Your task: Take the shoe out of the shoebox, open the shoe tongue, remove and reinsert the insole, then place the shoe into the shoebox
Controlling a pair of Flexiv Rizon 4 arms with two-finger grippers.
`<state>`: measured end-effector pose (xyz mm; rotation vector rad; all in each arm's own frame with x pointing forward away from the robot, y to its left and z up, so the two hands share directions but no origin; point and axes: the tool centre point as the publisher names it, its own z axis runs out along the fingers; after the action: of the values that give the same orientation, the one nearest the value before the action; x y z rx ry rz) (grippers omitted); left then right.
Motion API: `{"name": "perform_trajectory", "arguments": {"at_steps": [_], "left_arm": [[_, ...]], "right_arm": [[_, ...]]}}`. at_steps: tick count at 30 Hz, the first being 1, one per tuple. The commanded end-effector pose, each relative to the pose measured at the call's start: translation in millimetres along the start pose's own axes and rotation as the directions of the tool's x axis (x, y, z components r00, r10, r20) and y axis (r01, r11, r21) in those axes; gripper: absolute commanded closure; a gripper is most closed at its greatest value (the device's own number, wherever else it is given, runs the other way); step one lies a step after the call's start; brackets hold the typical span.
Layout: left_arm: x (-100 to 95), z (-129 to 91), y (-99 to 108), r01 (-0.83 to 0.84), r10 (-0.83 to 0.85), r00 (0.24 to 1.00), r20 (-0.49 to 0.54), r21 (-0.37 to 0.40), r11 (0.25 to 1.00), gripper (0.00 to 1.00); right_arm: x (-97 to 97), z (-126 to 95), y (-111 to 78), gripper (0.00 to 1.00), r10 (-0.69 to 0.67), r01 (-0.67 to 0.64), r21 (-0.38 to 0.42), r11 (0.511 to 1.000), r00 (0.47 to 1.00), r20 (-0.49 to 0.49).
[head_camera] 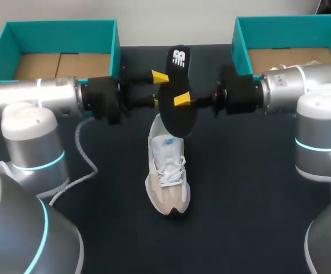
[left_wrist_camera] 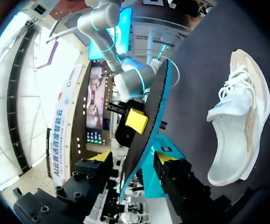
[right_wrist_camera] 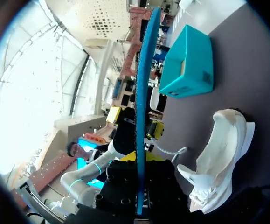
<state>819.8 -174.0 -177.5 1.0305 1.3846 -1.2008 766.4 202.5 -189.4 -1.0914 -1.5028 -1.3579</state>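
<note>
The black insole (head_camera: 178,91) is up in the air over the heel of the shoe (head_camera: 168,174), its long way running 12 to 6 o'clock; the right fingers (head_camera: 181,100) pinch it from 3 o'clock, and the left fingers (head_camera: 159,76) stand apart at its 9 o'clock side. The shoe lies in the middle of the counter (head_camera: 256,188), toe at 6 o'clock. The head view shows the insole's flat face, but the left wrist view shows a thin edge with a gap to each left finger.

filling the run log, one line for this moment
insole: out, held above shoe | right gripper: shut on insole | left gripper: open around insole | shoe: on table
</note>
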Motion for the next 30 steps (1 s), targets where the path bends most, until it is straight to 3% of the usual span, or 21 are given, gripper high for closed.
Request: {"name": "perform_trajectory", "arguments": {"at_steps": [1,3,10,21,27,30], "left_arm": [[-6.5,-30,-4,0.201,-0.202,0.965,-0.168,-0.021,0.979,0.00],[-3.4,-42,-3,0.365,-0.367,0.899,-0.240,-0.058,0.929,0.00],[14.1,-67,4,0.586,-0.630,0.693,-0.352,-0.235,0.776,0.00],[41.7,-86,12,0.744,-0.862,0.392,-0.322,-0.440,0.503,0.00],[55.2,-90,8,0.755,-0.907,0.296,-0.299,-0.509,0.414,0.00],[57.9,-91,8,0.746,-0.908,0.302,-0.291,-0.520,0.415,0.00]], "right_arm": [[5.2,-11,-1.0,1.00,-0.099,0.099,-0.017,0.995,0.995,0.020],[4.0,-12,1.6,1.00,-0.155,0.155,-0.012,0.988,0.988,0.021],[2.4,-12,6.2,1.00,-0.285,0.284,0.015,0.959,0.958,0.022],[9.5,-15,9.2,1.00,-0.479,0.479,0.010,0.878,0.877,0.032],[12.5,-12,15.3,1.00,-0.534,0.534,0.037,0.845,0.845,0.017],[12.6,-10,18.1,1.00,-0.541,0.540,0.046,0.840,0.841,0.005]]}}
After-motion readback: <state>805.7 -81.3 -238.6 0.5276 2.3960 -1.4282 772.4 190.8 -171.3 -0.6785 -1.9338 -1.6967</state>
